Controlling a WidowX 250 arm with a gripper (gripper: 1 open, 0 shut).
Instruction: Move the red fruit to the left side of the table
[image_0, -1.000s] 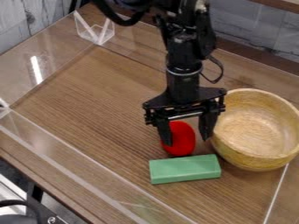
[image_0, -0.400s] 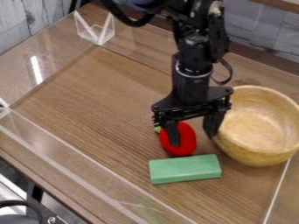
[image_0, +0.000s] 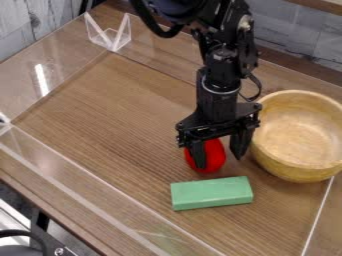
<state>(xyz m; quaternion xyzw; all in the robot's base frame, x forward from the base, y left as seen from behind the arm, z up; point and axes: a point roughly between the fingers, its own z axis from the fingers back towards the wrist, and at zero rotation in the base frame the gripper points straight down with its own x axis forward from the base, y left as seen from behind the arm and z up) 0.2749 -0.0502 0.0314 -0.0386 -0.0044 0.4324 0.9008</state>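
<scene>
The red fruit (image_0: 201, 160) sits on the brown wood-grain table (image_0: 107, 120), right of centre, between a wooden bowl and a green block. My gripper (image_0: 214, 152) hangs straight down over it, open, with its black fingers (image_0: 189, 143) spread to either side of the fruit's top. One finger covers part of the fruit, and I cannot tell whether the fingers touch it. The fruit rests on the tabletop.
A round light wooden bowl (image_0: 299, 135) stands just right of the gripper. A green rectangular block (image_0: 211, 193) lies in front of the fruit. Clear acrylic walls (image_0: 54, 165) edge the table, with a clear bracket (image_0: 108, 33) at the back left.
The gripper has shifted slightly right and down over the red fruit, still open. The fruit and block have stayed in place, but the bowl has shifted slightly back.
</scene>
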